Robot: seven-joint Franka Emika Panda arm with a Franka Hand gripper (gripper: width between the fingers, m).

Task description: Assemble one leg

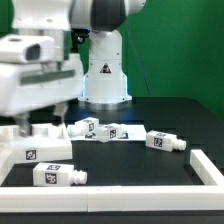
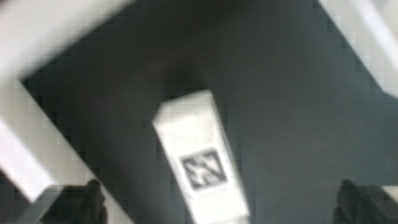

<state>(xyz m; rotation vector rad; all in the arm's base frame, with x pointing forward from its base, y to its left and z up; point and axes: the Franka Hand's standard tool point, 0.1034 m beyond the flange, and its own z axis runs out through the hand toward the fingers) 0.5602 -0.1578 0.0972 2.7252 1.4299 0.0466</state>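
In the wrist view one leg (image 2: 199, 160), a white post with a black-and-white tag, lies on the black table between my two dark fingers (image 2: 71, 205), nearer to one of them. My gripper (image 2: 217, 205) is open and holds nothing. In the exterior view my gripper (image 1: 40, 120) hangs above the exterior view's left side, over the front-left leg. Legs lie on the table: one at the front left (image 1: 58, 177), two in the middle (image 1: 90, 127), one to the right (image 1: 165, 141). The wrist view shows the front-left one.
A white rail (image 1: 140, 187) runs along the front and up the exterior view's right side. The robot base (image 1: 104, 80) stands at the back. A thin marker board (image 1: 125, 137) lies under the middle legs. A pale edge (image 2: 36, 140) borders the black table in the wrist view.
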